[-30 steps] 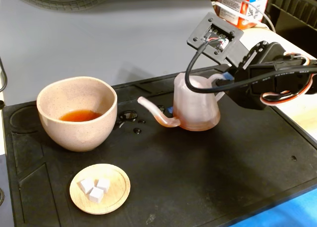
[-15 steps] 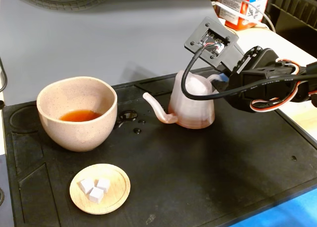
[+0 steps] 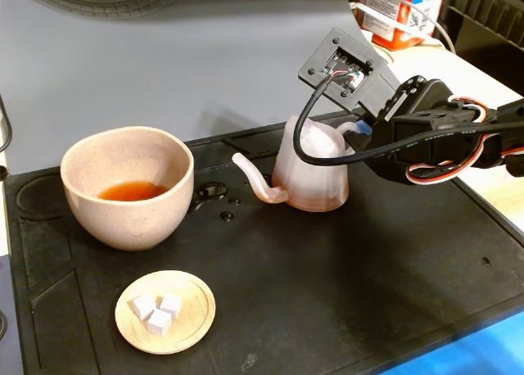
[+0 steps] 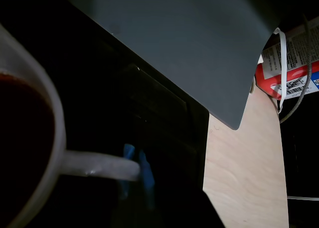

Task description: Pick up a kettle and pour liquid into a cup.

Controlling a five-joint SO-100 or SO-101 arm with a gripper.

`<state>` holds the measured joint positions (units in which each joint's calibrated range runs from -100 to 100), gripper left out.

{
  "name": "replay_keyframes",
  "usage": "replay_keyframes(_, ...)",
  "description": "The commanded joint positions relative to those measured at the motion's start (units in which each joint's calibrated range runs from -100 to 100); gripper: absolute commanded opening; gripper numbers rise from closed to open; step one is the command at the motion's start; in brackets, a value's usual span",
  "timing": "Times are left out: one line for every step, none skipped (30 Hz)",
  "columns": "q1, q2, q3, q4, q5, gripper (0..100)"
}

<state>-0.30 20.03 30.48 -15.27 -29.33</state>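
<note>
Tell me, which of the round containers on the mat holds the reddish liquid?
The big speckled beige-pink cup, left in the fixed view. The wooden dish holds white cubes; the kettle looks pale.

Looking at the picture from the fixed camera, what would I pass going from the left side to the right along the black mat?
Cup with reddish-brown liquid → small wooden dish of white cubes → kettle, its spout pointing left → gripper at the kettle's handle → arm.
</note>
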Motion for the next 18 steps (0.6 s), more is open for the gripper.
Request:
replay_keyframes(-0.3, -0.8, -2.9, -1.1, -0.1, 1)
replay_keyframes(-0.3, -0.9, -2.9, -1.1, 0.0, 1)
replay_keyframes(-0.3, -0.9, -2.9, -1.1, 0.0, 1)
replay_keyframes(-0.3, -0.9, -2.9, -1.1, 0.0, 1)
replay_keyframes(-0.3, -0.9, -2.9, -1.1, 0.1, 1)
replay_keyframes(-0.3, -0.8, -2.9, -1.1, 0.2, 1)
replay_keyframes(-0.4, -0.7, -2.9, -1.1, 0.2, 1)
replay_keyframes(-0.4, -0.6, -2.9, -1.1, 0.3, 1)
replay_keyframes(-0.4, -0.5, -2.9, -1.1, 0.3, 1)
replay_keyframes(-0.4, -0.5, -2.9, -1.1, 0.3, 1)
replay_keyframes(-0.4, -0.5, -2.9, -1.1, 0.3, 3)
replay_keyframes(-0.5, -0.5, -2.9, -1.1, 0.3, 7)
replay_keyframes(-0.5, -0.5, -2.9, -1.1, 0.3, 10)
replay_keyframes(-0.7, -0.5, -2.9, -1.1, 0.3, 13)
replay_keyframes(-1.0, -0.5, -2.9, -1.1, 0.3, 16)
replay_keyframes(-1.0, -0.5, -2.9, -1.1, 0.3, 18)
replay_keyframes(-1.2, -0.5, -2.9, -1.1, 0.4, 21)
replay_keyframes(-1.2, -0.5, -2.9, -1.1, 0.4, 22)
